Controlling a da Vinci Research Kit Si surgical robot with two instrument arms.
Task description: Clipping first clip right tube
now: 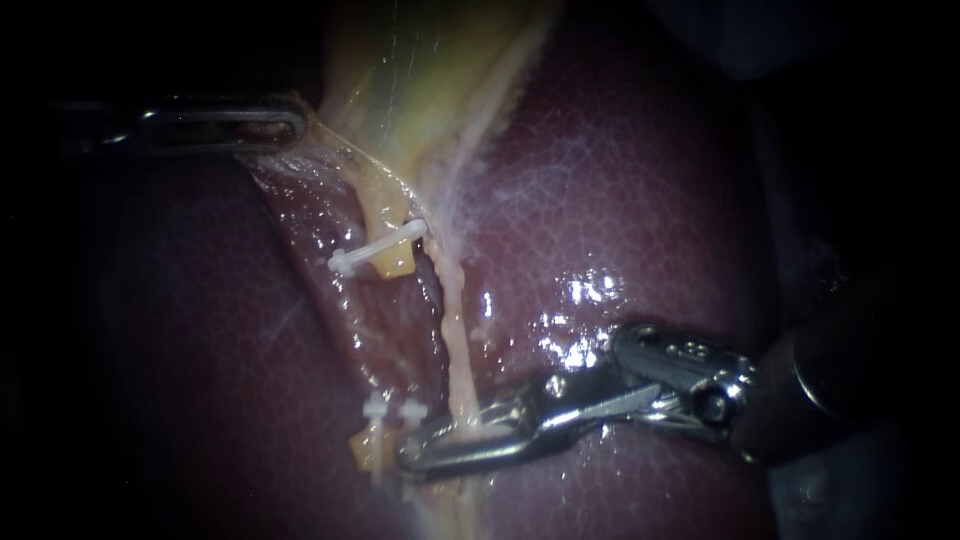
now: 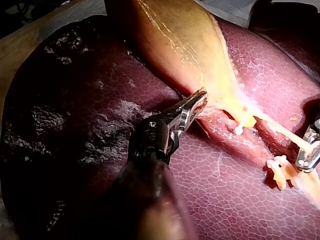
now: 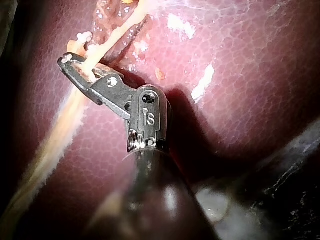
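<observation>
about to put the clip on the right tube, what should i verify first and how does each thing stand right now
1. The right tube passes inside the right instrument: ok.
2. The instrument's tip shows beyond the tube: ok.
3. No clip yet on the stretch of right tube that shows: ok.
4. Clear of the two clips beside the tip: cannot tell, they sit very near it.
5. No liver caught along with the tube: cannot tell.
6. The left instrument holds the gallbladder with the tissue stretched: ok.
</observation>
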